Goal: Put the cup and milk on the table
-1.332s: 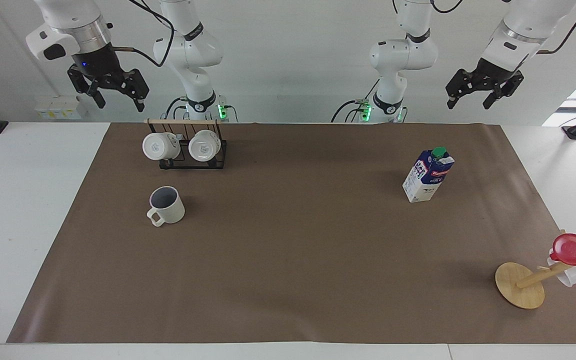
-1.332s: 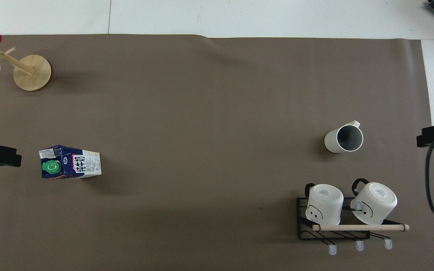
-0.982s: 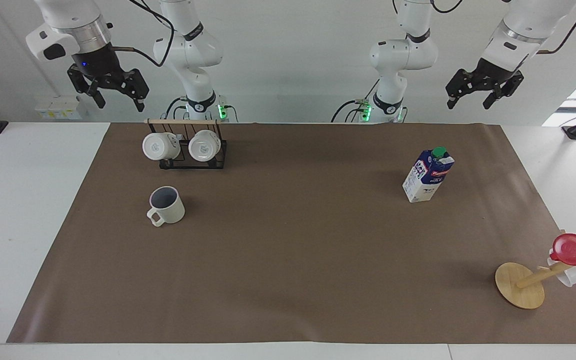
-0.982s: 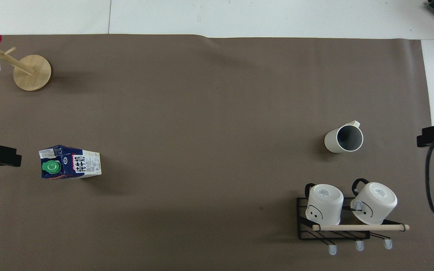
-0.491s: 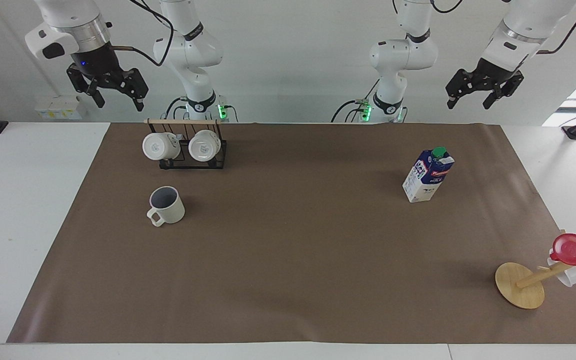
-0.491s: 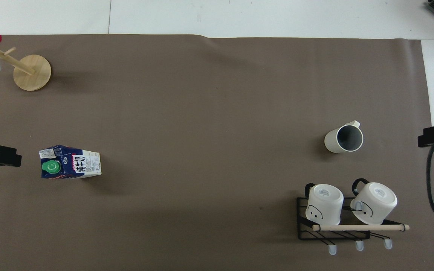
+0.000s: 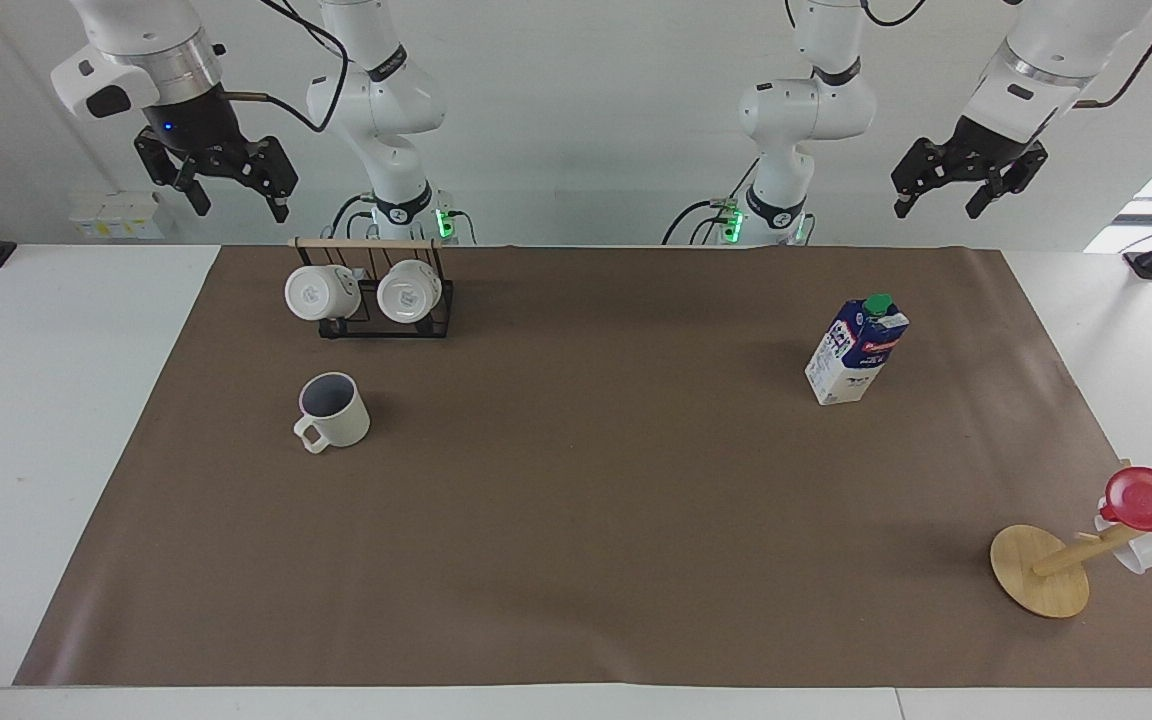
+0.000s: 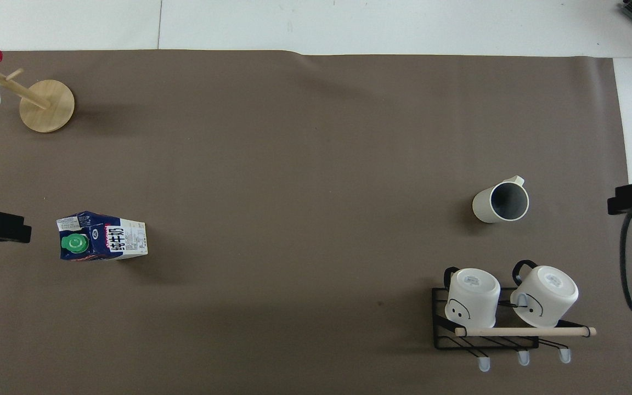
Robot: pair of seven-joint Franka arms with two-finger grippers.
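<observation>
On sheet: cup [image 7: 333, 410] beside mug rack [image 7: 376, 292] | milk [image 7: 856, 351] upright | left tool [image 7: 968, 180], right tool [image 7: 221, 180] open, empty

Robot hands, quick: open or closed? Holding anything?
Left gripper: open, holding nothing, raised at its own end of the table.
Right gripper: open, holding nothing, raised near the mug rack.

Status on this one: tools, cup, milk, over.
Left tool and right tool open, raised, empty. Cup and milk upright on the table, apart. Nothing crowds either.
</observation>
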